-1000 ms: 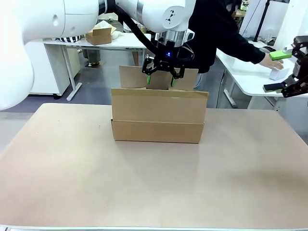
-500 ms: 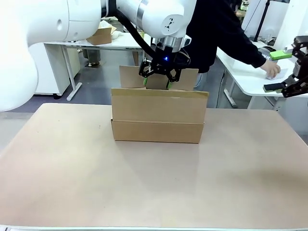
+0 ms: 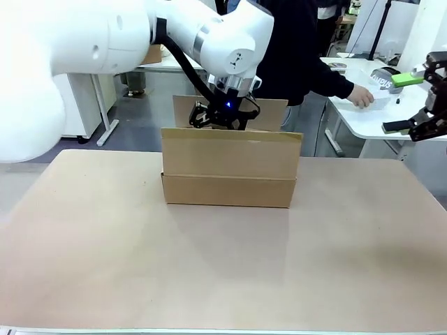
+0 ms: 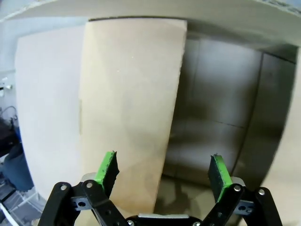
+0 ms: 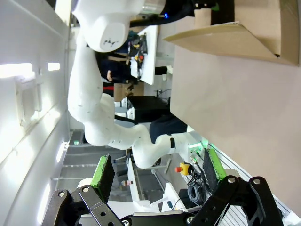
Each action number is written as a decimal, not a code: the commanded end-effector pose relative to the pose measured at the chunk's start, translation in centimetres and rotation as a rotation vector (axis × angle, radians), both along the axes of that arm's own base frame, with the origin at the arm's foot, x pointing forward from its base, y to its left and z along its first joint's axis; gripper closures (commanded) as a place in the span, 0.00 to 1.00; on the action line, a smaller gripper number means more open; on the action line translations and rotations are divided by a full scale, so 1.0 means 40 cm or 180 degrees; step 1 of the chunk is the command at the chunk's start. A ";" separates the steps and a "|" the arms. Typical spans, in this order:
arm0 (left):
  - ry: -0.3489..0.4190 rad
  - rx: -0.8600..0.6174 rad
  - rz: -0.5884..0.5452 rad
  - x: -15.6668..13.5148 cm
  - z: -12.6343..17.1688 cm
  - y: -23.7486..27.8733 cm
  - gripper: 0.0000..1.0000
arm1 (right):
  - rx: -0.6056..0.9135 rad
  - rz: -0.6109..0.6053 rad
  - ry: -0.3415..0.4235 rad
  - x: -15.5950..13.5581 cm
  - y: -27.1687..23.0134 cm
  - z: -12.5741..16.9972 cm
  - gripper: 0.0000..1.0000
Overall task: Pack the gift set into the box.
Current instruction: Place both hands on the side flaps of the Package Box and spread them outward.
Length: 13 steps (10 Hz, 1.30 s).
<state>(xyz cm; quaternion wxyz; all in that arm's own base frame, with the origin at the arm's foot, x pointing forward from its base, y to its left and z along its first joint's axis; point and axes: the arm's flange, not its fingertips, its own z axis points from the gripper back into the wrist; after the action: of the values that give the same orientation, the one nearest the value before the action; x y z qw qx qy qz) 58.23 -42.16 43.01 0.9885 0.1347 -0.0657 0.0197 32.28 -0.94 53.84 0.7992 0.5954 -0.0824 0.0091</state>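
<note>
The box [image 3: 227, 171] stands mid-frame on the worktop [image 3: 209, 272], flaps raised. The left end effector [image 4: 162, 165] reaches into its open top, fingers spread, gripping nothing. The right end effector [image 3: 398, 103] hangs at the right edge, spread and empty, well apart from the box.

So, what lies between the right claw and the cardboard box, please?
The white desk behind and a person's arm reaching over it, in the front view, between the right claw and the large plain brown corrugated cardboard box.
</note>
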 end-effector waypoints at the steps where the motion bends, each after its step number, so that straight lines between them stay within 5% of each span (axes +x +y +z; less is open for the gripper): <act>1: -0.0010 0.0072 0.0026 0.020 -0.025 0.000 0.00 | 0.0061 0.0023 -0.0091 0.005 0.002 0.003 0.00; 6: 0.0199 0.0219 0.0072 0.026 -0.073 -0.003 0.00 | 0.0061 0.0023 -0.0091 0.005 0.002 0.003 0.00; 13: 0.0131 0.0818 0.0774 -0.012 -0.047 0.009 0.00 | 0.0061 0.0023 -0.0091 0.005 0.002 0.003 0.00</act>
<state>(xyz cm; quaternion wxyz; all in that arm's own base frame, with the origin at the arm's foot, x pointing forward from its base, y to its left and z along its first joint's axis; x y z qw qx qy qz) 57.19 -41.01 40.56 0.9642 0.2420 -0.0247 0.1056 32.27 -0.94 53.85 0.7991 0.5955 -0.0823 0.0094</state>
